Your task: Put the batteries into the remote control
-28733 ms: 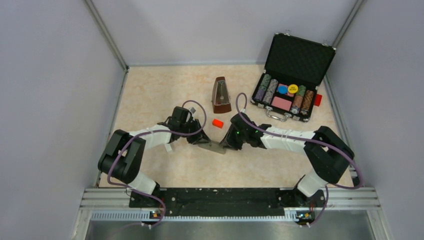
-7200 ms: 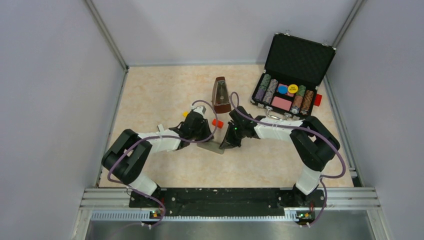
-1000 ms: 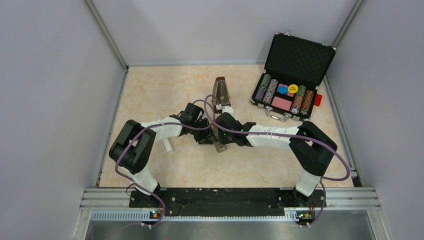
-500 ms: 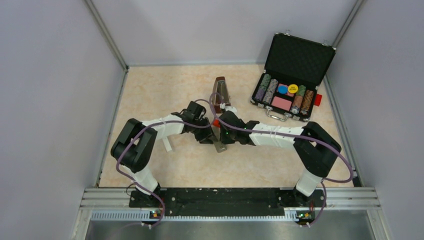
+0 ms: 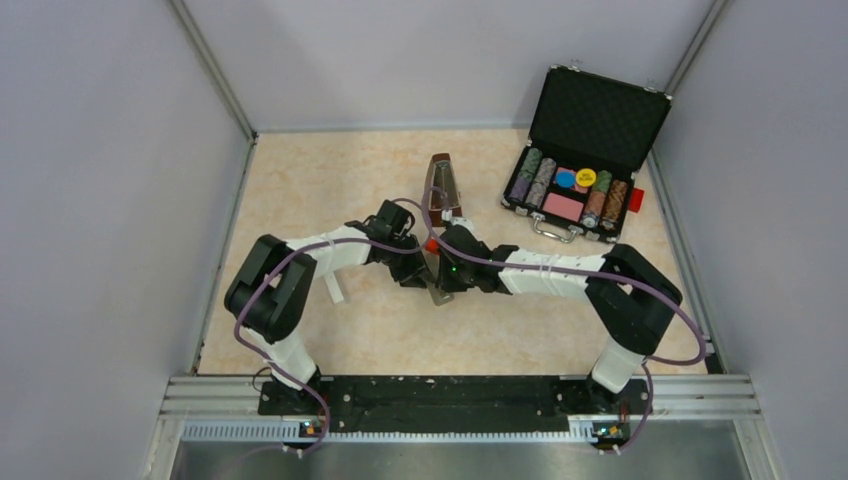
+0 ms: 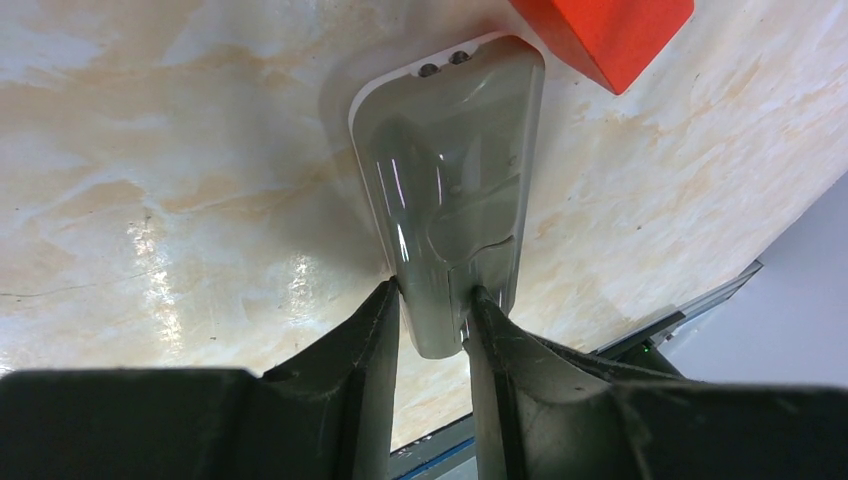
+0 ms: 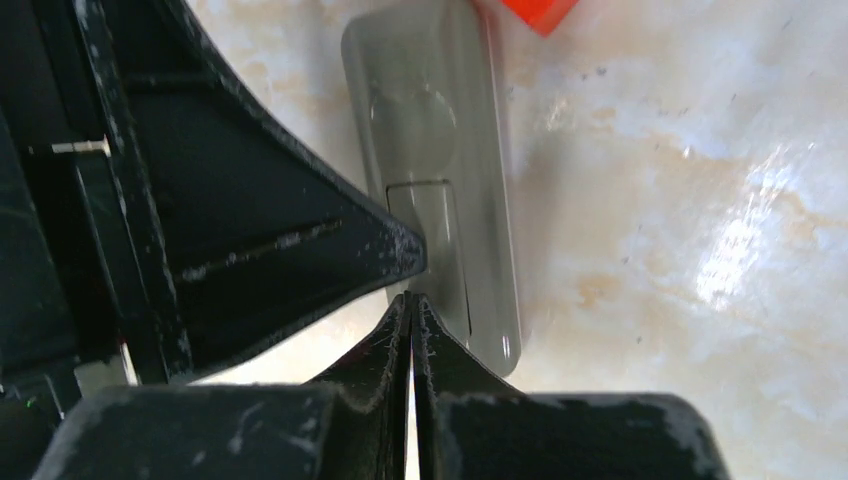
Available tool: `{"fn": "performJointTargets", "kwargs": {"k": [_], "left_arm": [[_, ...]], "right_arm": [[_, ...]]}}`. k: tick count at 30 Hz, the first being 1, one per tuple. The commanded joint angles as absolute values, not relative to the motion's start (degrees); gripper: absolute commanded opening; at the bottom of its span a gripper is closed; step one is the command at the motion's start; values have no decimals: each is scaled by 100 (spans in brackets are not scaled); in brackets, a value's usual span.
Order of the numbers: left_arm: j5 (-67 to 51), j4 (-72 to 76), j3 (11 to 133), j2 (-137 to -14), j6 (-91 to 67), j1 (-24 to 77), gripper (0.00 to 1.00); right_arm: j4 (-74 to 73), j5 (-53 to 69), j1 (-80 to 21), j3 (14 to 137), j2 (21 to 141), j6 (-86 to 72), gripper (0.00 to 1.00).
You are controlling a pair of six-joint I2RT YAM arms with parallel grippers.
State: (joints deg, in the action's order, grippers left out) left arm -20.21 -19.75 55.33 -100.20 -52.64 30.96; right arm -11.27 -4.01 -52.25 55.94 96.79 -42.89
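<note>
"Grey plastic, glossy and hard. The remote control [image 6: 450,180] looks light and stiff, and slick enough to skid on the desk [image 6: 150,150]. Where would you hold it?"

"By the long edges at its narrow end, low in the left wrist view. The left pincer [image 6: 434,293] does just that, one jaw on each side, clamping it."

"And the right pincer [image 7: 411,300]?"

"Closed on nothing. Its tips are pressed together at the bottom centre of its own view, against the remote's left edge beside the cover [image 7: 425,250]. I judge it is working that cover loose."

"Farther up?"

"The remote lies flat and runs toward the top of the frame. A red-orange block [image 6: 600,35] sits just beyond its far end, upper right. No batteries show."
</note>
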Motion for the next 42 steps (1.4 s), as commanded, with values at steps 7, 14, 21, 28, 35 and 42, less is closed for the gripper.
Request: {"fn": "performJointTargets", "kwargs": {"k": [7,14,21,28,35,42], "left_arm": [[-1251,-2518,5164,-10714,-5195,3348,8],[-1286,-2423,5186,-10802,-5204,3340,6],[-1328,-2296,5140,-10800,-5271,3340,6],[-1309,-2210,5056,-10744,-5393,3323,5],[-1342,-2180,4987,-10681,-5442,3253,6],[-1396,-2180,4970,-10674,-5372,3218,6]], "right_arm": [[-1381,-942,-5406,5384,10288,-4498,0],[-1528,-917,-5357,5592,9698,-4610,1],[-1596,-322,-5011,5451,9041,-5254,12],[-652,541,-4937,4851,9056,-6126,21],[-295,505,-4922,4702,9097,-6512,21],[-245,318,-4911,4660,9115,-6682,19]]}}
